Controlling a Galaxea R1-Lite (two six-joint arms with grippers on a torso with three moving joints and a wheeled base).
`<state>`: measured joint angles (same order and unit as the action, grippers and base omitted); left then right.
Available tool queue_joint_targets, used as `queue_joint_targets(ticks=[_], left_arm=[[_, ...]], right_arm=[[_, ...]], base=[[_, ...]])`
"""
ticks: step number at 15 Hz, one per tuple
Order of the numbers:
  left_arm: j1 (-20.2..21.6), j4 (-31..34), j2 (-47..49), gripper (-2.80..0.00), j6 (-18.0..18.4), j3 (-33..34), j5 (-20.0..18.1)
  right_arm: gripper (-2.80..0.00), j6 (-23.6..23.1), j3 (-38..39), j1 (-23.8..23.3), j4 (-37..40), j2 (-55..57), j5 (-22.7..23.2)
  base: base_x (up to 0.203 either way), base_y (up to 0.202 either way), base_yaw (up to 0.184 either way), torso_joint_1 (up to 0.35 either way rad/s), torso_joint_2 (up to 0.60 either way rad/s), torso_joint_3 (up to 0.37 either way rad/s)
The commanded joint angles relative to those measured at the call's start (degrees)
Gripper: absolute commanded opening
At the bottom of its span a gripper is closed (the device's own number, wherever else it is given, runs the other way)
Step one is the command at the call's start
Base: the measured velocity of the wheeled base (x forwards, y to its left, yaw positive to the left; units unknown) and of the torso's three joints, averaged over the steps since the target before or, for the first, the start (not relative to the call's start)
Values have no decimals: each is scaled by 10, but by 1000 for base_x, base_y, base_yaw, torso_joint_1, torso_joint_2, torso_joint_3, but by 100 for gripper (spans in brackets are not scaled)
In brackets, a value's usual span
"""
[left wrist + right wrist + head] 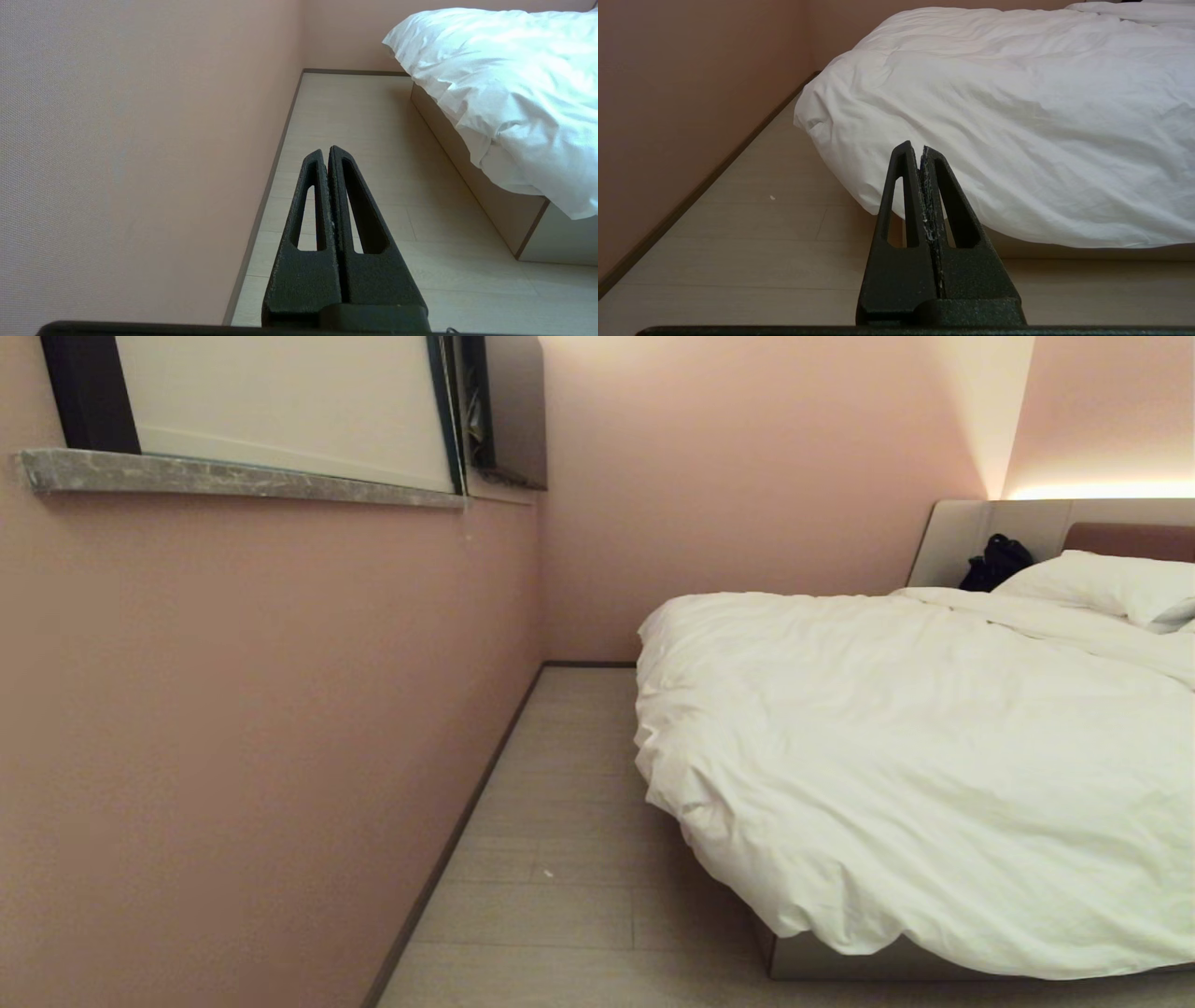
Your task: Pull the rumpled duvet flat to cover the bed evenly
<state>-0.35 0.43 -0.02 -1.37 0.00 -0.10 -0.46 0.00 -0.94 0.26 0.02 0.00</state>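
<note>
The puffy white duvet (pixel 915 756) lies wrinkled over the bed, its bunched corner hanging past the grey base (pixel 840 959) at the near left. The padded headboard (pixel 1130 539) shows at the far right. Neither arm appears in the head view. My left gripper (pixel 327 150) is shut and empty, held low over the floor strip beside the bed, well short of the duvet (pixel 509 84). My right gripper (pixel 913 145) is also shut and empty, pointing at the duvet's (pixel 1017 116) overhanging foot edge with floor still between them.
A pink wall (pixel 233 728) with a stone window ledge (pixel 233 478) runs along the left, leaving a narrow strip of pale wood floor (pixel 569 821) beside the bed. A white pillow (pixel 1102 583) and a black bag (pixel 997 562) sit by the headboard.
</note>
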Motion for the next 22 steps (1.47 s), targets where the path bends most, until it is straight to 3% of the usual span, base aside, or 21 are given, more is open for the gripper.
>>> queue_joint_targets(ticks=[1, 22], left_arm=[[0, 0, 0, -280, 0, 0, 0], [0, 0, 0, -280, 0, 0, 0]], right_arm=[[-280, 0, 0, 0, 0, 0, 0], [-280, 0, 0, 0, 1, 0, 0]], base=[[0, 0, 0, 0, 0, 0], [0, 0, 0, 0, 0, 0]])
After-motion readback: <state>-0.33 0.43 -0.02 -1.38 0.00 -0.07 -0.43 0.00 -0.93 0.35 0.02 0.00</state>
